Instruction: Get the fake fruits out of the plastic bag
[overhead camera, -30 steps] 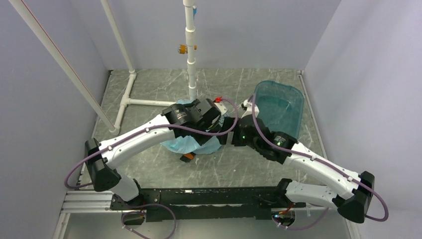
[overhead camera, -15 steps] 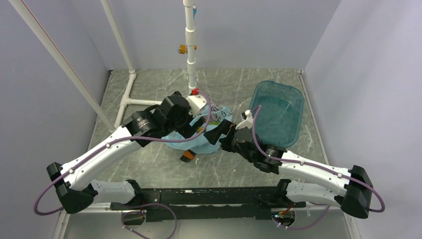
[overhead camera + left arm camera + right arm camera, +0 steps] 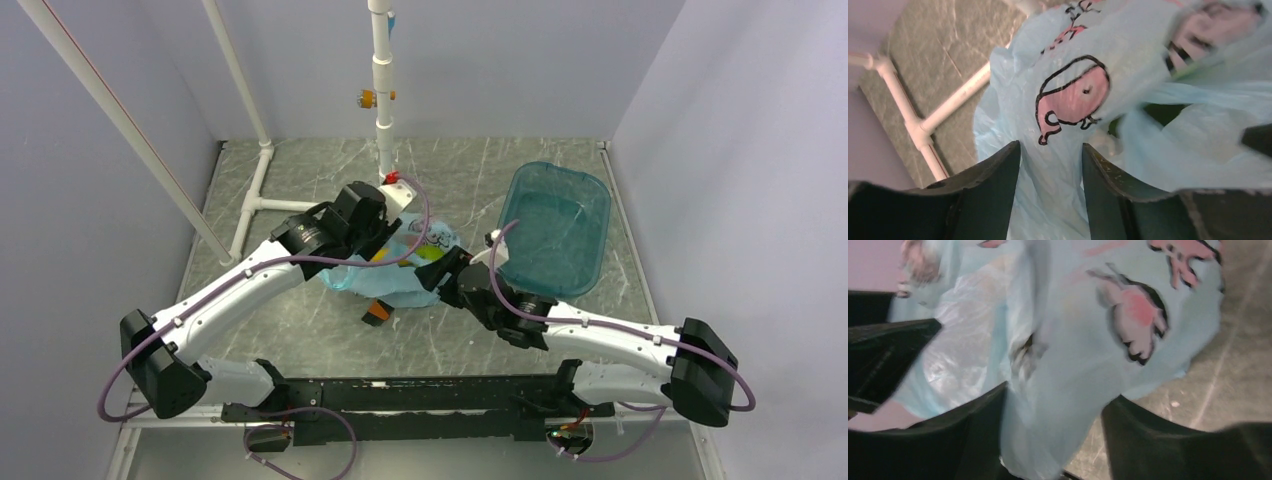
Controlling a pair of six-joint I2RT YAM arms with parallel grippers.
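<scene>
We note left gripper [image 3: 1050,192] and right gripper [image 3: 1053,440] each closing onto bunched film of plastic bag [image 3: 400,285], at middle of table [image 3: 320,335]. Green fake fruit [image 3: 431,253] shows inside bag. We judge risk: opposing pull tears thin film; film slips from fingers; fruit spills, rolls away.

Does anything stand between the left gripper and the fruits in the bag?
Yes, the bag's own film. In the left wrist view the plastic bag fills the gap between the fingers of the left gripper, and a dark green fruit shows only partly, behind folds of film beyond them.
</scene>
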